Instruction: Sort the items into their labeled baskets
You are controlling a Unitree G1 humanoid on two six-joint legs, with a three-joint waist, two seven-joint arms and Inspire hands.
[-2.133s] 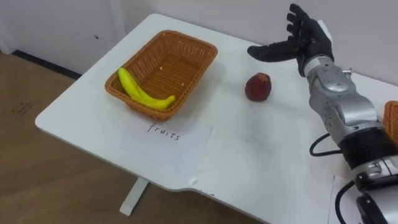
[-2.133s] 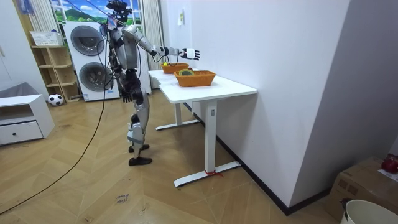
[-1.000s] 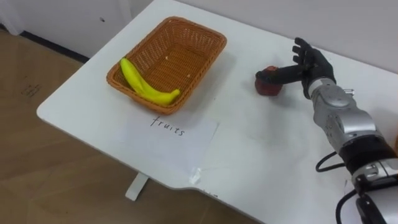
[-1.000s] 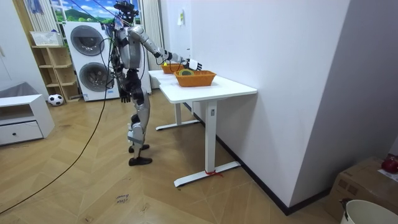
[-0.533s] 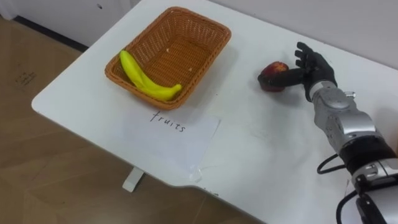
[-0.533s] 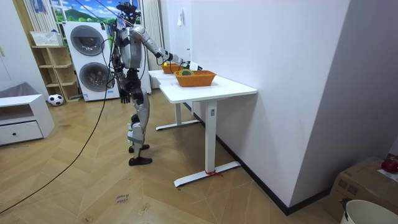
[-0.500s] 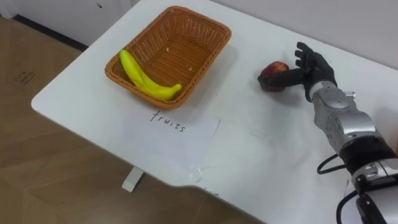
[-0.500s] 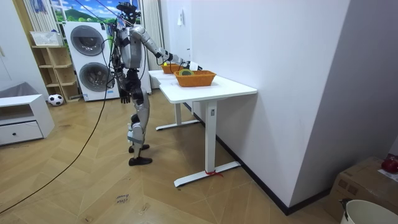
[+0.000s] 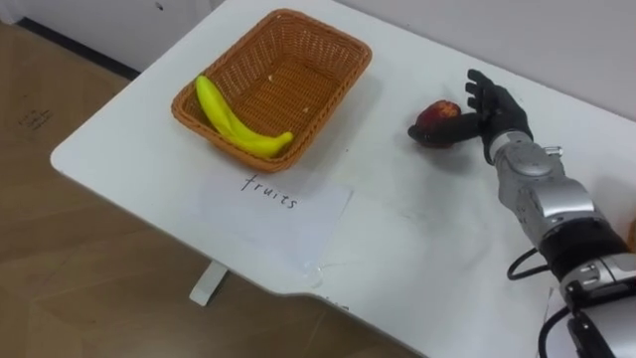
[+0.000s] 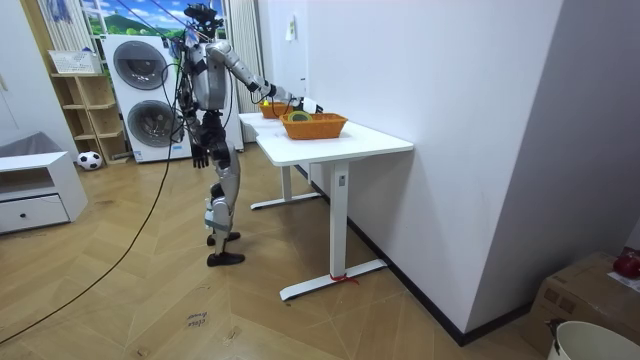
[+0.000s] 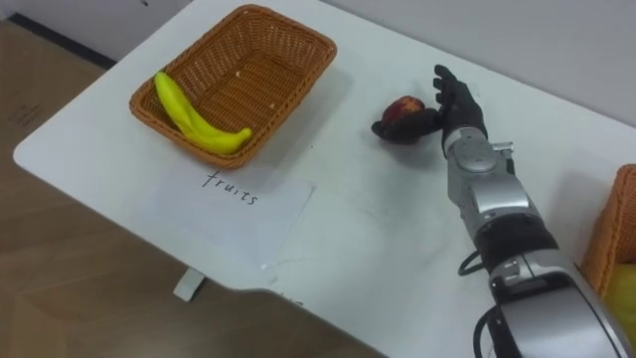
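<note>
1. The robot stands at the long side of a white tabletop, its right arm stretched out over it.
2. The right robot hand is open at a red apple: the thumb hooks round the apple's near side, while the fingers rise behind it, only loosely bent.
3. The apple is at the far side of the tabletop, well apart from the fruit basket on its left (whether the apple rests on the surface or is just off it, I cannot tell).
4. A banana lies in the fruit basket, along its near wall.
5. A sheet of paper with a handwritten word lies flat just in front of that basket.
6. A second basket shows at the right edge of the tabletop, with something yellow in it.
7. In the room view the left robot hand hangs beside the hip, too small to tell how its fingers are held.
</note>
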